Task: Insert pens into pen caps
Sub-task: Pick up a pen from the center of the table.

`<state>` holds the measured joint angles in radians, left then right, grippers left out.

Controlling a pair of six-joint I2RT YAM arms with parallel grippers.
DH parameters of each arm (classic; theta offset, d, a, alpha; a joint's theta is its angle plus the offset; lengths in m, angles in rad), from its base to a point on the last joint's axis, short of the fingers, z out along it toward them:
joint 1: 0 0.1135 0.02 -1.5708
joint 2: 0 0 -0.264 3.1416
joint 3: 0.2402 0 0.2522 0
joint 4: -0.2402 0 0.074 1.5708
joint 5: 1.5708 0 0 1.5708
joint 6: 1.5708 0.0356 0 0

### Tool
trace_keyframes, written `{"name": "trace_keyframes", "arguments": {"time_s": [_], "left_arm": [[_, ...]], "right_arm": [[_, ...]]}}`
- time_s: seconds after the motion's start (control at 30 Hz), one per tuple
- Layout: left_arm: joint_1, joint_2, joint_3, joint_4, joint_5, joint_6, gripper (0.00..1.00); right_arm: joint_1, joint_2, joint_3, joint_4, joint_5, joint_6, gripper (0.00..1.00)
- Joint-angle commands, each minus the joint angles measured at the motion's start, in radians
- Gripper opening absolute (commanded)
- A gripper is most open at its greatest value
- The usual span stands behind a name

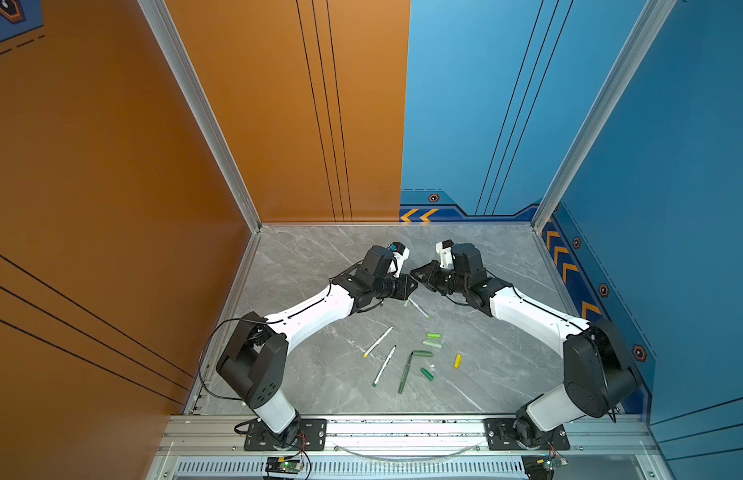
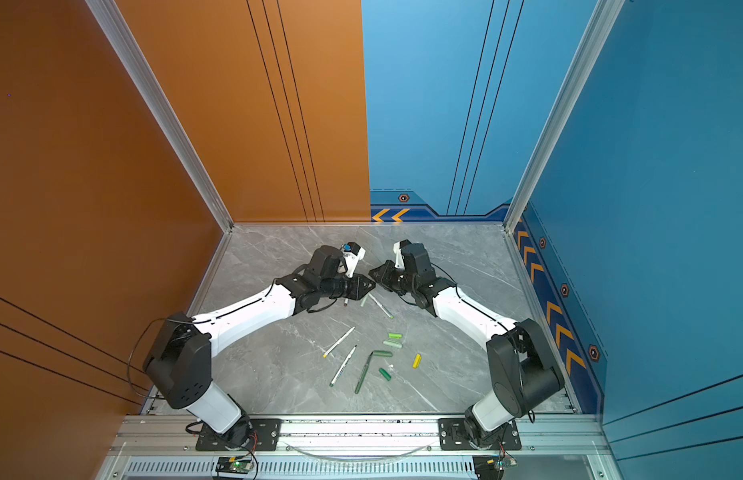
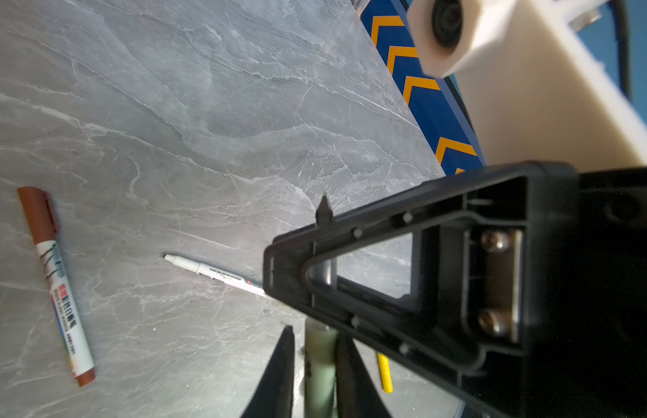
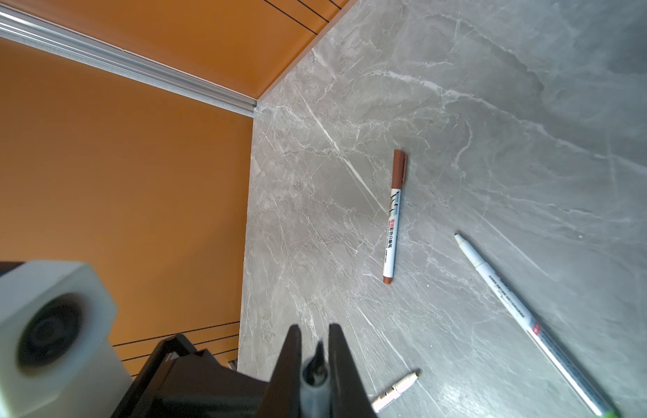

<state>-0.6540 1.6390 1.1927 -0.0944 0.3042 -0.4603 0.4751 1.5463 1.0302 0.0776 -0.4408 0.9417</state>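
Observation:
My two grippers meet above the middle of the table. The right gripper (image 1: 416, 275) (image 4: 314, 327) is shut on the sage-green pen (image 4: 316, 380) near its dark tip. The same pen's barrel (image 3: 320, 365) runs between the fingers of my left gripper (image 1: 409, 286) (image 3: 314, 331), which stand slightly apart with a gap on one side. Loose caps lie nearer the front: bright green (image 1: 434, 335), pale green (image 1: 432, 343), yellow (image 1: 457, 360) and dark green (image 1: 426, 374). Another dark green cap (image 1: 422, 353) touches the dark green pen (image 1: 404, 376).
A brown-capped white pen (image 3: 56, 286) (image 4: 394, 217) lies under the left arm. A light-green-ended pen (image 1: 419, 308) lies below the grippers. A yellow-ended pen (image 1: 378, 341) and a dark-green-ended pen (image 1: 384, 365) lie left of the caps. Walls enclose the marble table (image 1: 320, 257).

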Motion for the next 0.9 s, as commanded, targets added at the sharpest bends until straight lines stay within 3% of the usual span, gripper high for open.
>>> {"name": "trace_keyframes", "arguments": {"time_s": [0.0,0.17,0.43,0.5,0.7,0.87], "left_arm": [[0.003,-0.004,-0.025,-0.055,-0.007,0.014,0.21],[-0.002,-0.003,-0.020,-0.081,0.013,0.024,0.22],[-0.003,-0.040,-0.040,-0.085,-0.014,0.025,0.01],[-0.004,-0.044,-0.045,-0.121,-0.022,0.022,0.00],[0.009,-0.061,-0.048,-0.203,-0.132,-0.006,0.00],[0.057,-0.099,-0.091,-0.266,-0.160,-0.031,0.00]], "right_arm": [[-0.006,-0.067,-0.008,0.005,0.011,-0.020,0.08],[-0.018,-0.086,-0.022,0.007,0.016,-0.021,0.08],[-0.024,-0.107,-0.029,-0.022,0.029,-0.045,0.12],[-0.024,-0.114,-0.030,-0.032,0.033,-0.055,0.15],[-0.017,-0.173,-0.028,-0.184,0.068,-0.142,0.48],[0.023,-0.251,-0.019,-0.495,0.167,-0.310,0.53]]}}
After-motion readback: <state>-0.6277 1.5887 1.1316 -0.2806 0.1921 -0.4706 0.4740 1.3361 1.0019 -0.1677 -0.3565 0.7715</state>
